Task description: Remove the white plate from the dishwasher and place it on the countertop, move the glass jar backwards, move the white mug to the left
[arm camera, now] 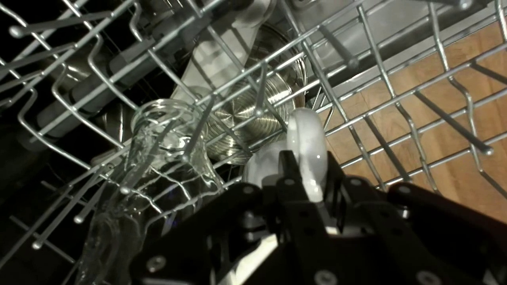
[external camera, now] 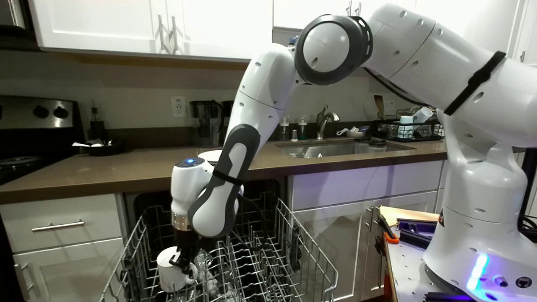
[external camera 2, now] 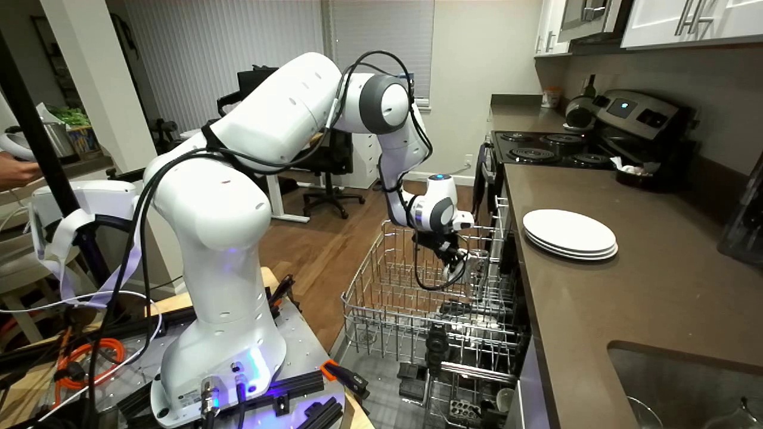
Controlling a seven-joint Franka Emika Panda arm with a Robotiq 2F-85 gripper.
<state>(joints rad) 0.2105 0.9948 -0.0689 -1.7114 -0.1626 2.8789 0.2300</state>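
The white mug [external camera: 167,270] is down in the drawn-out rack [external camera: 308,236], at about seven o'clock in an exterior view, and the gripper [arm camera: 313,170] is pinching its handle [arm camera: 307,138], jaws pressed to either side of the loop in the wrist view. Whether the mug's mouth faces up or down, and whether the rack bears its weight, I cannot tell. Expect stiff ceramic, moderate in weight, with a slick glaze that could chip on a knock. With the hold off-centre, the body should try to twist between the jaws, so the best place is square on the handle, close to the wall, with a slow lift clear of the rack. Beside it, at three o'clock in an exterior view and nine o'clock from the handle in the wrist view, is the glass jar [arm camera: 174,138]; it should be slippery and the easiest to break, better taken around its body with light pressure than by a thin edge. Farther out, the rack juts from the dishwasher [external camera 2: 375,381], and between two and three o'clock from the gripper, in an exterior view, a stack of white plates [external camera 2: 569,229] sits on the countertop [external camera 2: 596,322]. The task's plate is probably in that pile, glossy and best gripped by its rim.
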